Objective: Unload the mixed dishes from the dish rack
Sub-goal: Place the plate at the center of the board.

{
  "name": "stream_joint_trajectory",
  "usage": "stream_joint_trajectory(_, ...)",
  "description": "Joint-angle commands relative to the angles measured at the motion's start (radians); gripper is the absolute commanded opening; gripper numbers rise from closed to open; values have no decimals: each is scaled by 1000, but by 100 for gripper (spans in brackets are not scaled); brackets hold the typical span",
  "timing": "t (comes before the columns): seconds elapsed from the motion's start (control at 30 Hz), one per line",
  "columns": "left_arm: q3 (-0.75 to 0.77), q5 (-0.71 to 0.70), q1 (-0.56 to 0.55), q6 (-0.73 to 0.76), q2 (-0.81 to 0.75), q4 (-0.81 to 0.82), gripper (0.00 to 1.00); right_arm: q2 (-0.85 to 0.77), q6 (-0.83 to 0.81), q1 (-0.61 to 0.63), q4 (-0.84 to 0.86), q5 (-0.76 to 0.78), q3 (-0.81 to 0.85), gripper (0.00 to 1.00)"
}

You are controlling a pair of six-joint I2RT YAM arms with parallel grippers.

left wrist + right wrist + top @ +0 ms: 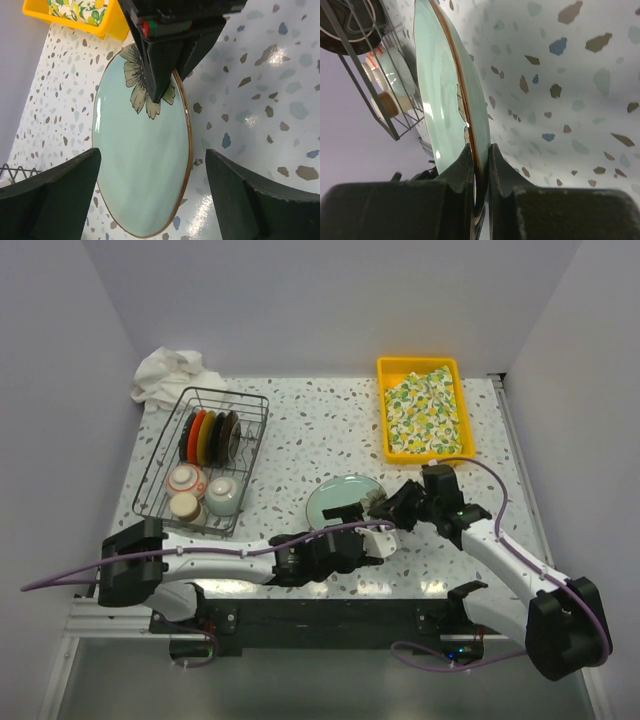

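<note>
Your right gripper is clamped on the rim of the pale green plate, well right of the dish rack; your left gripper stands wide open astride it. Back the left straight off, then lay the plate down flat, gently.

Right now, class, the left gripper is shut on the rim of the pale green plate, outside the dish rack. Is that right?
No: the right gripper is shut on the rim of the pale green plate, outside the dish rack, as the right wrist view shows. The left gripper is open.
</note>
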Motion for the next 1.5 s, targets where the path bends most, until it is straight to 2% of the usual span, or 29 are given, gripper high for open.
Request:
stream_joint_trajectory(0.0, -29, 79, 10, -151, -141, 41, 94, 27, -8, 5, 264, 8, 41, 0)
stream_joint_trajectory(0.07, -49, 153, 37, -200, -189, 44, 96, 58, -23, 6, 273, 60, 74, 0)
stream_joint_trajectory(0.17, -82, 331, 140, -292, -290, 38, 97, 95, -63, 6, 303, 105, 123, 0)
stream_joint_trajectory(0.2, -108, 416, 216, -325, -344, 44, 97, 128, -71, 5, 336, 112, 130, 0)
stream_joint_trajectory(0.3, -129, 524, 348, -401, -434, 38, 98, 225, -76, 6, 397, 126, 173, 0)
stream_joint_trajectory(0.37, -117, 555, 401, -431, -482, 2, 98, 280, -80, 8, 430, 117, 218, 0)
stream_joint_trajectory(0.47, -91, 605, 554, -482, -533, -98, 98, 383, -74, 20, 505, 122, 279, 0)
stream_joint_trajectory(0.7, -48, 612, 810, -591, -622, -294, 98, 590, -111, 49, 550, 191, 455, 0)
stream_joint_trajectory(0.93, 3, 456, 829, -587, -673, -454, 99, 789, -92, 58, 559, 204, 620, 0)
stream_joint_trajectory(1.13, 27, 370, 829, -547, -699, -505, 99, 833, -126, 57, 542, 272, 609, 0)
stream_joint_trajectory(1.2, 24, 353, 829, -533, -708, -502, 99, 848, -160, 57, 513, 263, 618, 6)
stream_joint_trajectory(1.23, 20, 347, 829, -530, -709, -502, 99, 853, -170, 57, 501, 257, 623, 16)
stream_joint_trajectory(1.3, 18, 337, 829, -528, -709, -511, 99, 862, -184, 55, 482, 250, 621, 24)
stream_joint_trajectory(1.33, 15, 336, 829, -528, -711, -515, 99, 865, -184, 55, 478, 250, 618, 34)
stream_joint_trajectory(1.47, -3, 320, 829, -531, -737, -525, 99, 857, -197, 55, 432, 255, 614, 51)
